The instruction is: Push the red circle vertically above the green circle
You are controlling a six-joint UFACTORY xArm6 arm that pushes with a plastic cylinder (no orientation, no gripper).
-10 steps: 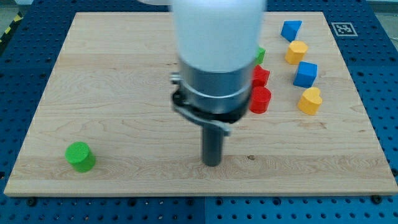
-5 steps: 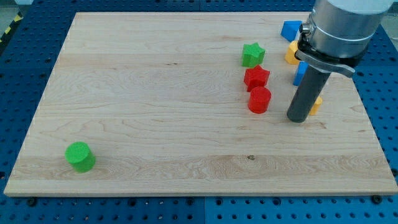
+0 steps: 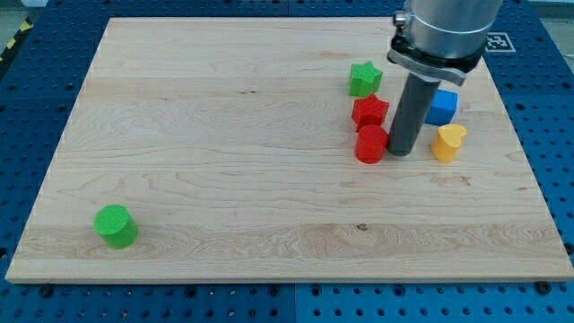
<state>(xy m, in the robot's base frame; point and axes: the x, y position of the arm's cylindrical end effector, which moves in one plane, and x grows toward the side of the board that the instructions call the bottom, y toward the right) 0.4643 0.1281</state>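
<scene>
The red circle [image 3: 369, 144] lies right of the board's middle, just below a red star [image 3: 369, 111]. The green circle [image 3: 115, 225] sits near the board's bottom left corner, far from the red circle. My tip [image 3: 400, 151] stands right against the red circle's right side, touching it or nearly so. The rod rises from there to the arm at the view's top right.
A green star [image 3: 364, 78] lies above the red star. A blue block [image 3: 440, 107] and a yellow block [image 3: 447, 142] lie to the right of my rod. The arm hides the blocks near the board's top right corner.
My tip swung from the board's lower middle to the right, then came back left to the red circle's right side. The red circle has shifted very slightly left.
</scene>
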